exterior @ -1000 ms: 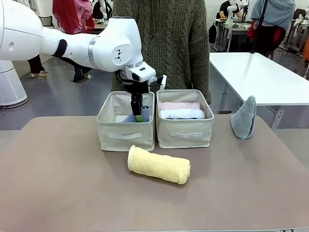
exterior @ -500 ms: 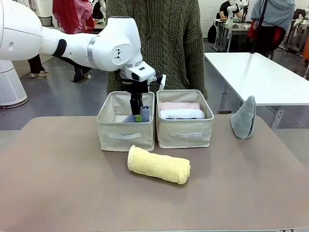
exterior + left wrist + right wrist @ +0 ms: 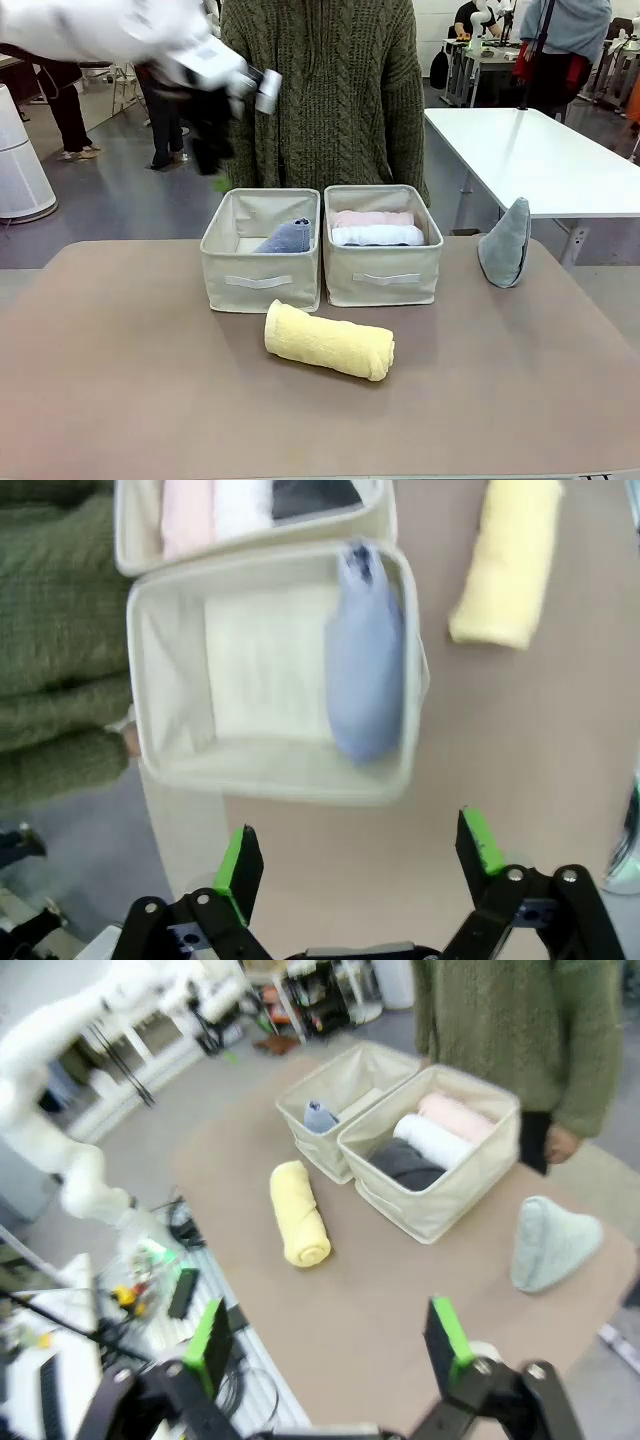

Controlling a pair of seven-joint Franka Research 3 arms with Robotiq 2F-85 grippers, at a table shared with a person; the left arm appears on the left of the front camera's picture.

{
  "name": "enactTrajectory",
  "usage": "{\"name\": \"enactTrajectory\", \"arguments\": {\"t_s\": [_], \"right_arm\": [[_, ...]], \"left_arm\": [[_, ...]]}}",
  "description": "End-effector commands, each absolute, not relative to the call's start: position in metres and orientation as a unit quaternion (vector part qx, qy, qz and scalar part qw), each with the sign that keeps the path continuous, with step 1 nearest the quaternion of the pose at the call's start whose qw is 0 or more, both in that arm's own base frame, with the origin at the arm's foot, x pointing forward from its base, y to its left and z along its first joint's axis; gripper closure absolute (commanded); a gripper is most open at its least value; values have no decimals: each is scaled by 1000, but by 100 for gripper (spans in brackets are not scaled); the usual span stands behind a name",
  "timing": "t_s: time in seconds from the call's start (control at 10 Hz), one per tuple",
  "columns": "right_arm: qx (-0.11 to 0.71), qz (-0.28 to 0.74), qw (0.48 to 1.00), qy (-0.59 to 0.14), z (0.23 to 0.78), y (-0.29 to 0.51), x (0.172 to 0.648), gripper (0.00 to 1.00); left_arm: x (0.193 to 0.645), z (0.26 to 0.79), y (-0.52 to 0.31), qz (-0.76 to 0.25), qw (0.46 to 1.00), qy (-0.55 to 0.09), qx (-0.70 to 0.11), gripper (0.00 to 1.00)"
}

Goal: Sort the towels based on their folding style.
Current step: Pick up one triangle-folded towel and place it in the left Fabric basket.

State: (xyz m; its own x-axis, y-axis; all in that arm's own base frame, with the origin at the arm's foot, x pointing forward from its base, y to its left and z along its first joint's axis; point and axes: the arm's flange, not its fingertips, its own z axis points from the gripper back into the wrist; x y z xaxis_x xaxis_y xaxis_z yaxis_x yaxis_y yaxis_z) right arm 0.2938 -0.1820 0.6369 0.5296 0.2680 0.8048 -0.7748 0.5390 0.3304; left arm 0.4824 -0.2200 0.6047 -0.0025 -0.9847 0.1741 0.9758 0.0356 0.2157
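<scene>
Release looks done: left end effector [image 3: 360, 848], fingers apart and empty, has risen from the left bin [image 3: 165, 680], leaving the blue cone towel [image 3: 365, 670] inside below it, so the yellow roll [image 3: 328, 341] and the grey cone towel [image 3: 505, 245], farther from it on the surface [image 3: 150, 380], still need sorting.

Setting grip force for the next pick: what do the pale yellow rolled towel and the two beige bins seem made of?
Pale yellow rolled towel: soft terry cloth, matte, going by its fuzzy nap and rounded ends. Two beige bins: woven fabric, probably canvas, matte; seams and sewn strap handles show, and the walls stand upright, so perhaps stiffened inside.
</scene>
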Motion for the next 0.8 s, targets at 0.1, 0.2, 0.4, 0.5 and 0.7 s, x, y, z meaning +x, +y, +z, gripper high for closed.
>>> {"name": "enactTrajectory", "arguments": {"t_s": [0.1,0.2,0.4,0.5,0.7], "right_arm": [[360,331,790,-370,637,-181,295,0],[360,331,790,-370,637,-181,295,0],[360,331,790,-370,637,-181,295,0],[360,331,790,-370,637,-181,295,0],[360,331,790,-370,637,-181,295,0]], "left_arm": [[399,590,-75,-644,745,-172,-6,0],[384,588,-50,-629,755,-187,-15,0],[367,579,-35,-615,762,-201,-16,0],[374,584,-39,-603,774,-190,-5,0],[369,585,-17,-613,768,-185,-26,0]]}}
